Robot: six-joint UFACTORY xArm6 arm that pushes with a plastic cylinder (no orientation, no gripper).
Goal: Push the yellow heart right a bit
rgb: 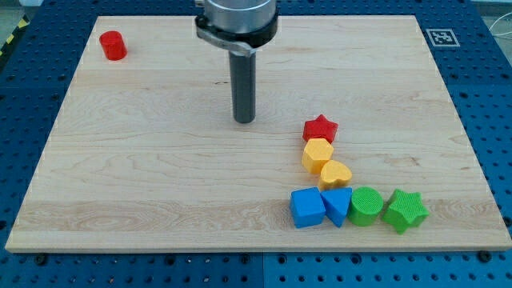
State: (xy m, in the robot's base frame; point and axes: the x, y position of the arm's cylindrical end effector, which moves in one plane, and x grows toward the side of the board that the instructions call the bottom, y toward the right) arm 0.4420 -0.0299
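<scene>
The yellow heart (336, 174) lies at the lower right of the wooden board (160, 184). It touches a yellow hexagon (317, 154) above it and sits just above the blue triangle (337, 206). A red star (320, 128) is above the hexagon. My tip (245, 120) is on the board up and to the left of the heart, left of the red star, touching no block.
A blue cube (307, 208), a green cylinder (366, 206) and a green star (405, 210) stand in a row with the blue triangle near the view's bottom edge. A red cylinder (113, 46) stands at the top left corner.
</scene>
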